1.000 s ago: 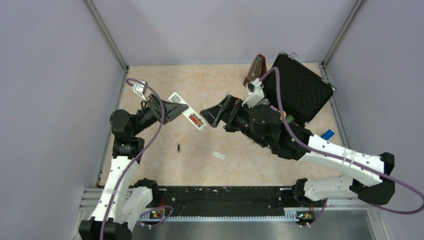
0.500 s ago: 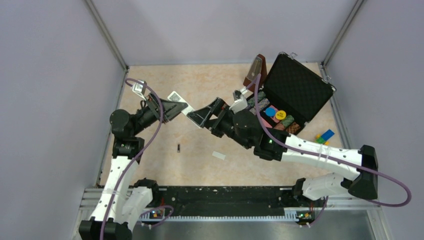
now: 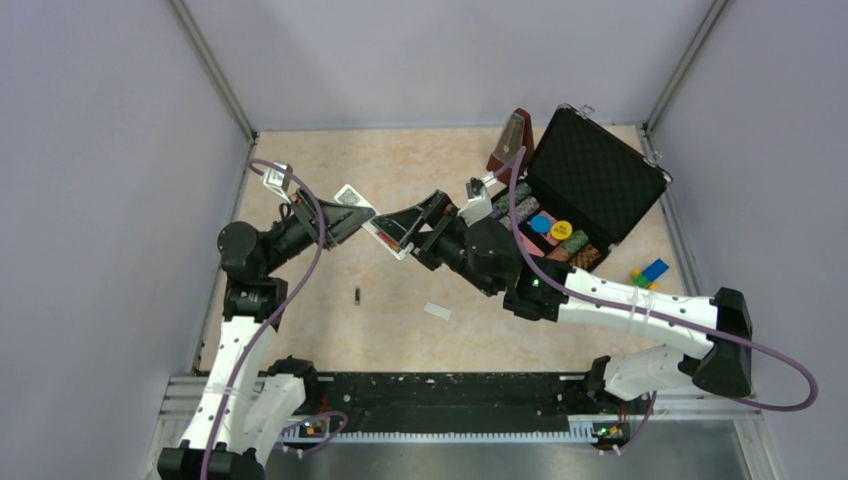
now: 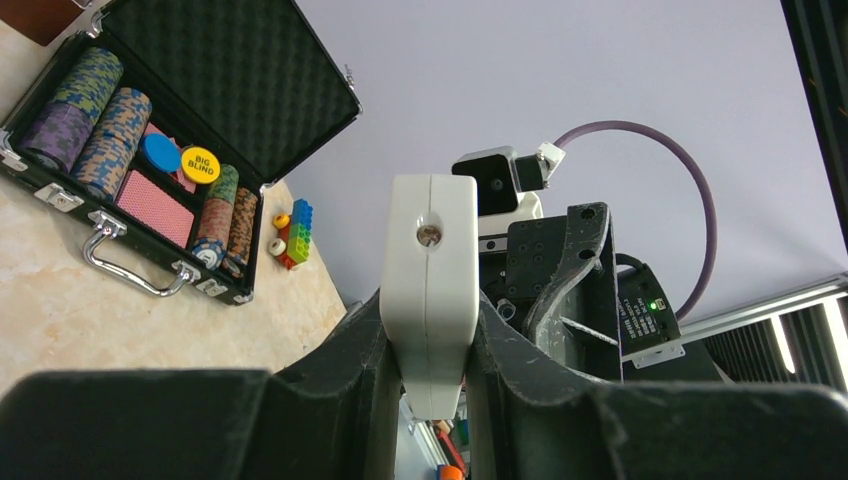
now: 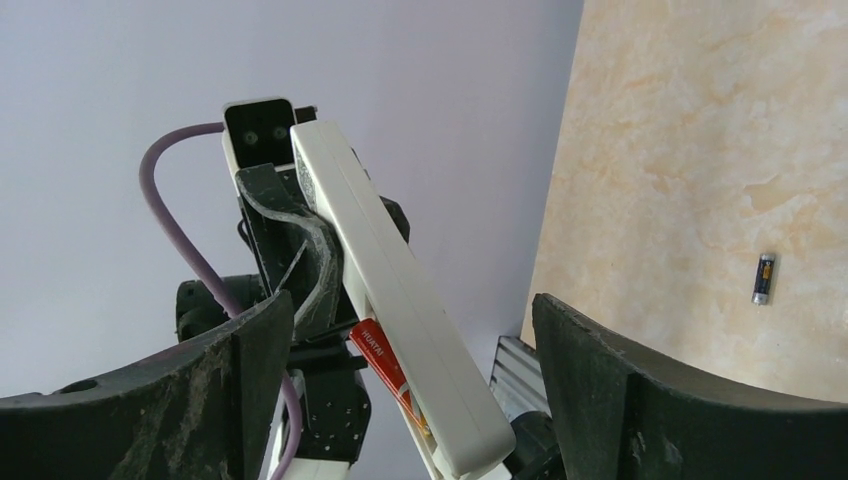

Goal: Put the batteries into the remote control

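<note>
Here, one slim white rectangular remote control (image 4: 430,290) is clamped flat in the left jaws, raised off the marbled beige surface (image 3: 420,170) at upper centre-left of the top view. The right jaws stand wide apart either side of its free end, holding nothing. Two batteries show: one red battery (image 5: 376,346) sits in the remote's bay, and one black battery (image 3: 357,294) lies loose below-left of centre, near one small white flat cover (image 3: 438,311).
</note>
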### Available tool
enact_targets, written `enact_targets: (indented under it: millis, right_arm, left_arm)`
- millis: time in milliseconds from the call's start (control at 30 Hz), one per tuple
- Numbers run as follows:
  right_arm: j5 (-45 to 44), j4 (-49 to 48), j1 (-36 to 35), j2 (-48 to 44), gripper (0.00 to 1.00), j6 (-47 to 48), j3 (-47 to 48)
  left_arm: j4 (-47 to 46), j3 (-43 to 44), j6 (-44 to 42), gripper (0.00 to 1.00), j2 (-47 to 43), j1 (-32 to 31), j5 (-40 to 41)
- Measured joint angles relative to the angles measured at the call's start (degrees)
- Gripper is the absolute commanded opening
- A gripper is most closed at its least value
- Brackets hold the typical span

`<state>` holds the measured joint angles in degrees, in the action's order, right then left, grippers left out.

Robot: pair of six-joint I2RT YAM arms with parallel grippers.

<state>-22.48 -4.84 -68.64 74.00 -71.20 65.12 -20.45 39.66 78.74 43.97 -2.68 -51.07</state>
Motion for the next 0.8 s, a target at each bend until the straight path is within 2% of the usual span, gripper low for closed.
enact_targets:
  millis: [133, 367, 533, 667, 800]
  right_arm:
    - [-0.15, 0.02, 0.00, 0.02, 0.75, 0.15, 0.00]
    - [0.11, 0.52, 0.00, 1.03, 0.66, 0.39, 0.17]
    - [0.37, 1.11, 0.00, 1.18, 0.49, 0.68, 0.17]
    - [0.92, 1.25, 0.02, 1.18, 0.41, 0.48, 0.39]
    - [1.40, 1.29, 0.13, 1.18, 0.38, 0.42, 0.68]
  left_arm:
    - [0.48, 0.00, -0.02, 0.00, 0.00, 0.00, 0.02]
    - [1.38, 0.02, -0.39, 0.00, 0.00, 0.00, 0.22]
    - [1.88, 0.20, -0.87, 0.00, 0.00, 0.00, 0.46]
    - [2.64, 0.42, -0.79, 0.00, 0.00, 0.00, 0.59]
    - [3.02, 0.70, 0.44, 0.00, 0.00, 0.00, 0.70]
